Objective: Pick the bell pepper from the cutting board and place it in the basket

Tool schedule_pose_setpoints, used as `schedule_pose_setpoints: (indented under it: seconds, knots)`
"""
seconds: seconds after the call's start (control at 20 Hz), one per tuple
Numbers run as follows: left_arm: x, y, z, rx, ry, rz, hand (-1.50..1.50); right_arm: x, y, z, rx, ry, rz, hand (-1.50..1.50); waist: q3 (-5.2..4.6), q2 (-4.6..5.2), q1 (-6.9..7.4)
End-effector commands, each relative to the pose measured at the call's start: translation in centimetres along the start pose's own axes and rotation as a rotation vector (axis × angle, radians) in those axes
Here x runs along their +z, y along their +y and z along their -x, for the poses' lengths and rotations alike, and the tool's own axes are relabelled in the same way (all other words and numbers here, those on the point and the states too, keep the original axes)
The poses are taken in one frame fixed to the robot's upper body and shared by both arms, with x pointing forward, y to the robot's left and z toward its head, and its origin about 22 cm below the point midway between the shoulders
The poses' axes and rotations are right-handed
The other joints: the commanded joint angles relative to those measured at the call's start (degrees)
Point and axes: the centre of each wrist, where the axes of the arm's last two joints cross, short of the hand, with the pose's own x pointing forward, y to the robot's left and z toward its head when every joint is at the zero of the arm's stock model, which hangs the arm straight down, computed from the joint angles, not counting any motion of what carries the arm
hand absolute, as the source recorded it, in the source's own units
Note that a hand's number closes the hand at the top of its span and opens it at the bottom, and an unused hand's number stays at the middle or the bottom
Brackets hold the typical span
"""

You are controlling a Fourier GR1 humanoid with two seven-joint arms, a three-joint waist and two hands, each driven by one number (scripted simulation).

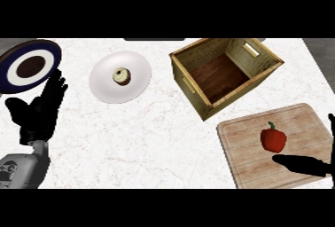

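While the bell pepper lies untouched on its board, the step in hand reads as the reach, with the grasp not yet made

Bench: pale marble top, carries everything

Basket: open wooden box set askew, right of centre toward the far edge; its floor shows bare

Cutting board: near right, just below the basket's nearest corner, close to it but seemingly apart

Two plates at far left: a dark blue plate with a white ring and brown centre, and beside it a white plate with a small round item in the middle; neither belongs to the task

Left hand: open, fingers up, resting near the left edge below the blue plate, holding nothing

Right hand: comes in at the right edge over the board's near part, spread open and empty; one dark digit points toward the pepper and a sliver of the hand shows higher on the edge

Bell pepper: red, green stem, lying mid-board, just beyond that digit and apparently not touched

Judgement: the next move calls for bringing the right hand over and around the pepper, closing on it, then lifting clear of the basket's near wall before carrying it up-left over the opening
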Motion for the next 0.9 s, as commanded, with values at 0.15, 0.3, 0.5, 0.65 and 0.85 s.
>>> schedule_pose_setpoints:
  seconds: [0.15,0.3,0.5,0.65,0.85]
  knots:
    - [-0.5,-0.1,-0.9,-0.007,0.003,-0.01,0.0,0.2,2.7,-0.1,0.012,-0.024,0.039,-1.5,0.0,-0.01,0.03]
    - [-1.0,-1.5,-1.0,0.005,0.001,0.011,0.0,1.0,1.5,0.4,0.008,-0.029,0.064,-1.5,-0.01,-0.01,-0.17]
    - [0.9,-0.2,0.4,-0.004,0.002,-0.001,0.0,-1.7,2.2,2.2,-0.039,-0.045,0.062,-1.5,0.01,-0.01,0.07]
    - [0.3,0.8,-0.4,-0.004,0.009,0.0,0.0,-1.0,4.2,1.9,-0.022,-0.04,0.072,-1.5,0.0,0.0,0.08]
    - [0.9,0.6,0.3,-0.013,0.006,-0.006,0.0,-1.2,5.3,2.9,-0.008,-0.021,0.047,-1.5,0.01,-0.01,0.08]
